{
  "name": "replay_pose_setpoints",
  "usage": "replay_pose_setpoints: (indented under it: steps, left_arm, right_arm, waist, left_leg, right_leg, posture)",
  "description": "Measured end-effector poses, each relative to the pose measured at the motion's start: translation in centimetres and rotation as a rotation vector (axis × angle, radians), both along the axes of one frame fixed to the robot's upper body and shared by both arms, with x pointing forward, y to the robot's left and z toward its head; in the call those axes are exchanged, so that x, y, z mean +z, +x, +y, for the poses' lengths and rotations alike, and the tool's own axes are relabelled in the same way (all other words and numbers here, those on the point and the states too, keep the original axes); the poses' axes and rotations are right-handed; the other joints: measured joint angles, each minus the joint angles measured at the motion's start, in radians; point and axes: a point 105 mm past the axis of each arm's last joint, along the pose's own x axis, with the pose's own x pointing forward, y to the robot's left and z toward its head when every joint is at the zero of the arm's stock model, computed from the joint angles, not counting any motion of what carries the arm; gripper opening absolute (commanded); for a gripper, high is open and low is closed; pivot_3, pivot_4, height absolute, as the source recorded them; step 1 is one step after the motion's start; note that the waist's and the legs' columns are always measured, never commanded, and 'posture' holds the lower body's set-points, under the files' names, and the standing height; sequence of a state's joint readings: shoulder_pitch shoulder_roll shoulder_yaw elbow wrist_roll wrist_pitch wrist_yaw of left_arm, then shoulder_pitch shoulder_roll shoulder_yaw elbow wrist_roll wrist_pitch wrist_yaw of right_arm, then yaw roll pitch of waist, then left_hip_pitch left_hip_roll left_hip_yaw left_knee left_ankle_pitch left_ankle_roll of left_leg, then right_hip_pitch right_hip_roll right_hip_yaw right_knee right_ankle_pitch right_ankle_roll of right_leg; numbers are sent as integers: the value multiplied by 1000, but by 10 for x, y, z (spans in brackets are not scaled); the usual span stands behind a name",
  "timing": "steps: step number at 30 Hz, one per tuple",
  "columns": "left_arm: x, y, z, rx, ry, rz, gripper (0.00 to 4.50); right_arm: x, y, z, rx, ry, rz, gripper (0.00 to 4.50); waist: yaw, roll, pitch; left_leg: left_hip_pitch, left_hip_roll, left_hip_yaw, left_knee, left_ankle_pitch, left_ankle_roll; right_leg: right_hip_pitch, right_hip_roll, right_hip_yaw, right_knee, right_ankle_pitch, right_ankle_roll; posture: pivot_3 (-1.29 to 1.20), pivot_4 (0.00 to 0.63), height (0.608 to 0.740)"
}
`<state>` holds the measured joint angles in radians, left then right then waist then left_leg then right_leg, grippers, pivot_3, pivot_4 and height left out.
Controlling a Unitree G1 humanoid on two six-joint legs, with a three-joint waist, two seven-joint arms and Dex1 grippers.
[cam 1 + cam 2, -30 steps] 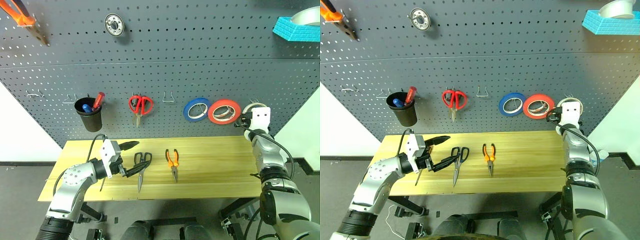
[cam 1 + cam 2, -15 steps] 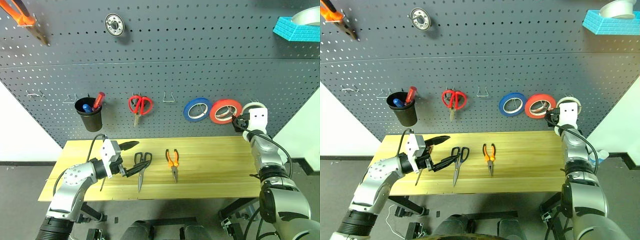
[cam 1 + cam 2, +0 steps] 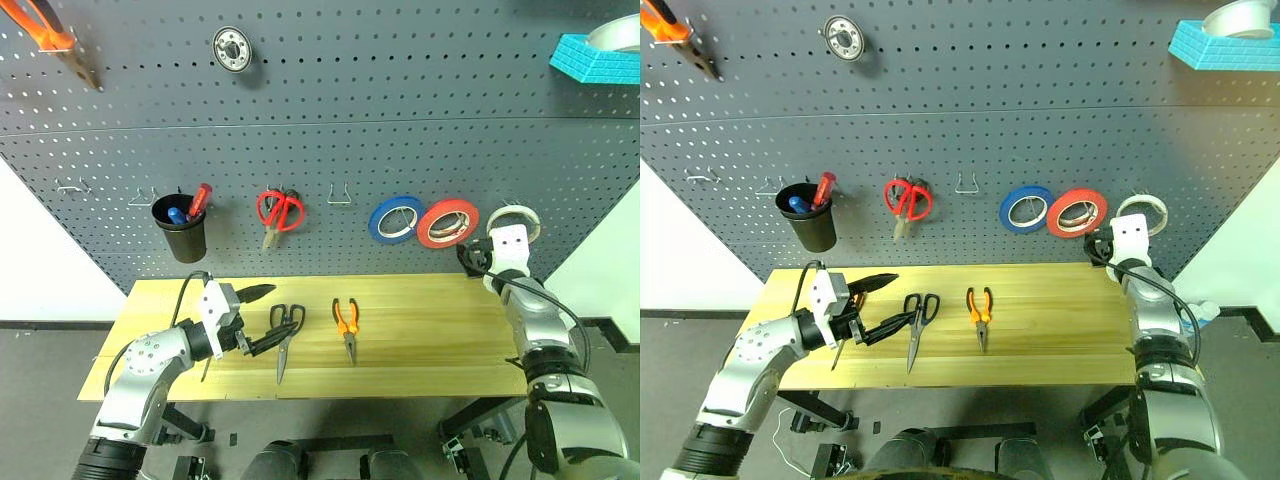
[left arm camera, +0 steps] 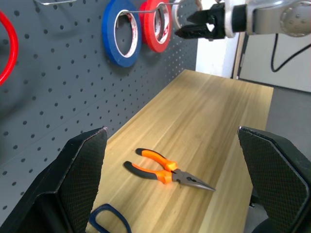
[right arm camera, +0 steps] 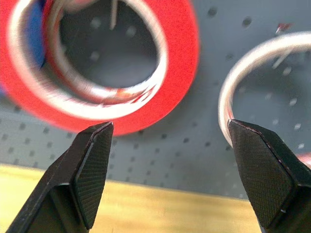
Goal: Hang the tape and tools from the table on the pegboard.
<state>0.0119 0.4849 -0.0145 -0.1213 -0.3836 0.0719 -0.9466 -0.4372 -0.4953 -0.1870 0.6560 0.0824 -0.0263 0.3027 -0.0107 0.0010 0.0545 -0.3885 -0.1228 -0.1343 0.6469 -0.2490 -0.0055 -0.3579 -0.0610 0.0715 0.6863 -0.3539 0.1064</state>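
Right gripper [image 3: 1092, 246] backed off, fingers apart, tape [image 3: 1143, 211] hung on pegboard [image 3: 970, 120]

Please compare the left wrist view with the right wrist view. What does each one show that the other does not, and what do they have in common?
Left wrist view, not the right: the orange-handled pliers lying on the table, and the right gripper, open, near the hanging rolls.
Right wrist view, not the left: a clear look at the cream-coloured roll of tape hanging beside the red-orange roll.
Both: the red-orange tape roll, the blue tape roll, the dark grey pegboard and the light wood-grain table.
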Motion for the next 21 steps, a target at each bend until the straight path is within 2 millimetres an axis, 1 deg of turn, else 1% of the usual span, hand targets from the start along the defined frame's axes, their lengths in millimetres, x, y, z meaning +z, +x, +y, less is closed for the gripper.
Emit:
replay_pose_setpoints:
  steps: [8,12,18,21]
  left_arm:
    - [-6,-6,3,0,8,24,4478]
    - [-8,-9,3,1,8,34,4478]
    - [-10,-10,7,13,16,40,4478]
    - [-9,-11,8,18,16,38,4478]
  right_arm:
    - [7,-21,14,44,-25,27,3928]
    - [8,-27,21,61,-21,52,3928]
    - [1,-33,39,126,-2,103,3928]
    - [-1,-35,52,177,15,126,3928]
  waist:
    - [0,0,0]
    - [0,0,0]
    - [1,0,0]
    - [0,0,0]
  left_leg:
    - [0,0,0,0,0,0]
    - [0,0,0,0,0,0]
    - [0,0,0,0,0,0]
    - [0,0,0,-1,0,0]
  right_leg:
    - [0,0,0,0,0,0]
    - [0,0,0,0,0,0]
    - [0,0,0,0,0,0]
    - [0,0,0,-1,0,0]
  posture:
    - [4,18,717]
    - [4,20,717]
    - [13,20,717]
    - [18,23,717]
